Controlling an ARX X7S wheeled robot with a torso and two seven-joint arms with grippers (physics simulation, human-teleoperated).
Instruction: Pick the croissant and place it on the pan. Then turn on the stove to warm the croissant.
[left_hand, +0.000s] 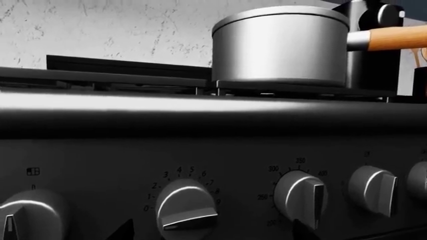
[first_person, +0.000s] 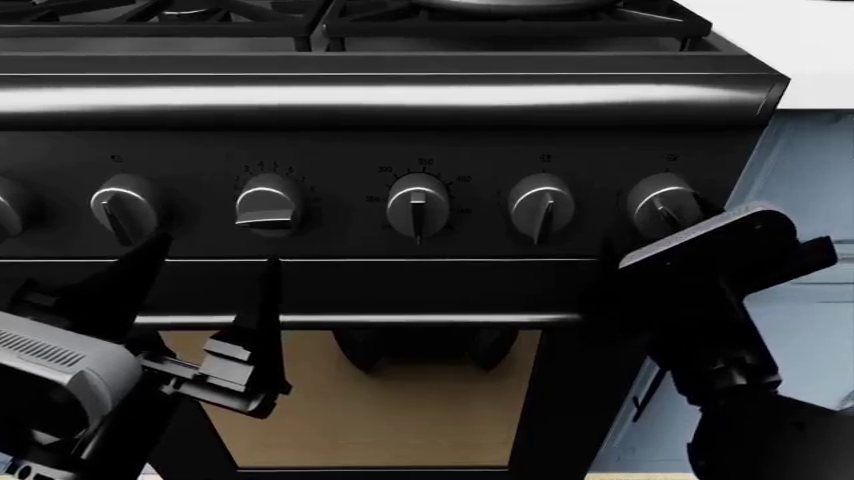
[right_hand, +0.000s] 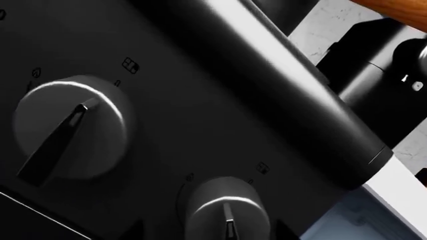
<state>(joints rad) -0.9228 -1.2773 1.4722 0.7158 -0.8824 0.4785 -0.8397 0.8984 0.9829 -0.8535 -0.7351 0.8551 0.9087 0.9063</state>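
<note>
The grey pan (left_hand: 280, 45) with its wooden handle (left_hand: 393, 37) stands on the grate of the black stove (first_person: 400, 95). No croissant shows in any view. The second knob from the left (first_person: 267, 205) is turned so its grip lies level; the rightmost slants down to the right, and the other knobs point straight down. My left gripper (first_person: 207, 275) is open just below that turned knob (left_hand: 187, 205), its dark fingertips (left_hand: 123, 231) spread either side and apart from it. My right gripper (first_person: 671, 222) is at the rightmost knob (right_hand: 227, 212), with its fingers flanking the knob and a gap showing, so it looks open.
A black coffee machine (left_hand: 373, 55) stands behind the pan by the pale wall. The oven door's tan window (first_person: 387, 400) and handle bar (first_person: 400, 320) lie below the knobs. A blue cabinet (first_person: 807, 190) and white counter (first_person: 794, 45) adjoin the stove's right side.
</note>
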